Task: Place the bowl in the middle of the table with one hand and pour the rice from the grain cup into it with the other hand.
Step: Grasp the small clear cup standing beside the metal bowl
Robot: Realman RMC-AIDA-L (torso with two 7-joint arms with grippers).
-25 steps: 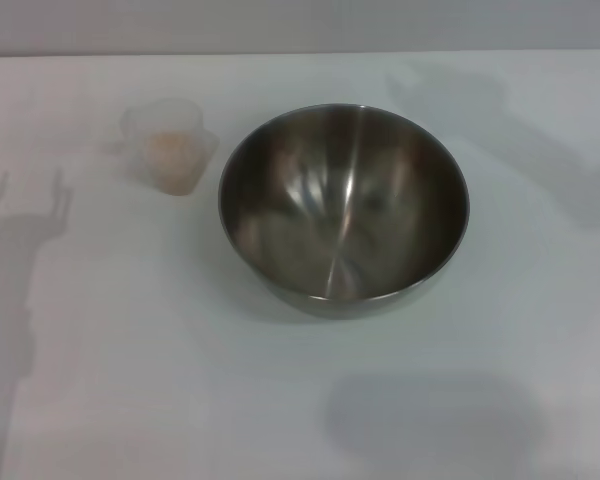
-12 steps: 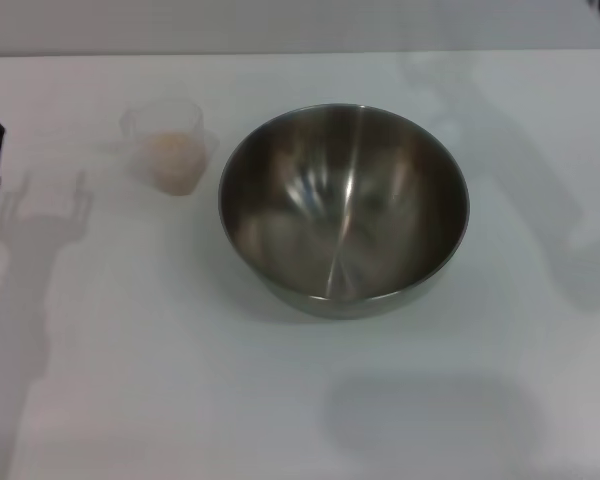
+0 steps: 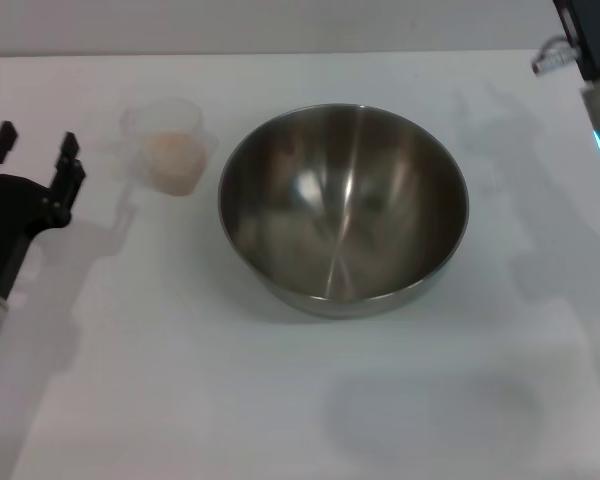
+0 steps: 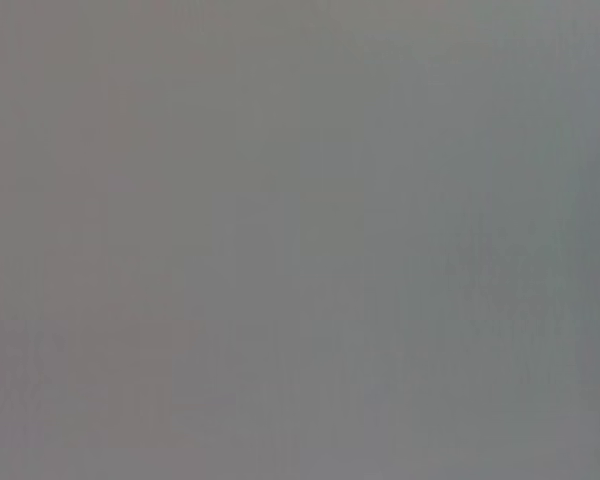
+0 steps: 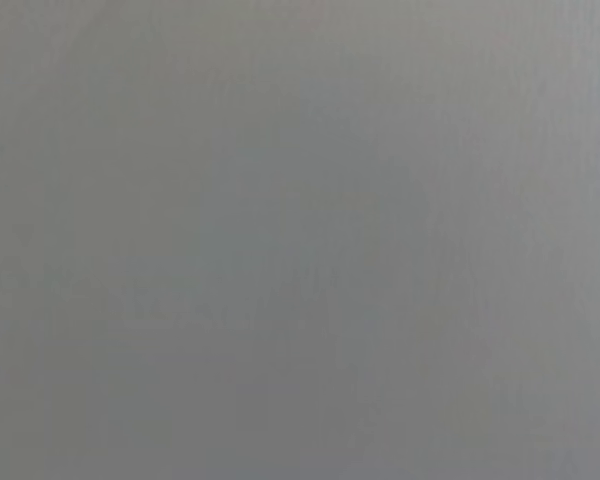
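In the head view the steel bowl (image 3: 343, 205) stands empty near the middle of the white table (image 3: 180, 380). To its left and a little farther back is the clear grain cup (image 3: 168, 145), upright, with pale rice (image 3: 172, 150) inside. My left gripper (image 3: 36, 140) has come in from the left edge; it is open, empty, and a short gap left of the cup. Only the black base of my right gripper (image 3: 590, 35) and part of the white wrist show at the top right corner, well right of the bowl. Both wrist views show plain grey and nothing of the task.
The table's far edge (image 3: 300, 53) runs just behind the cup and bowl. Arm shadows lie on the table to the left and right of the bowl. Bare tabletop stretches in front of the bowl.
My left gripper has moved in from the left edge toward the cup. My right arm has entered at the top right corner. Bowl and cup have stayed where they were.
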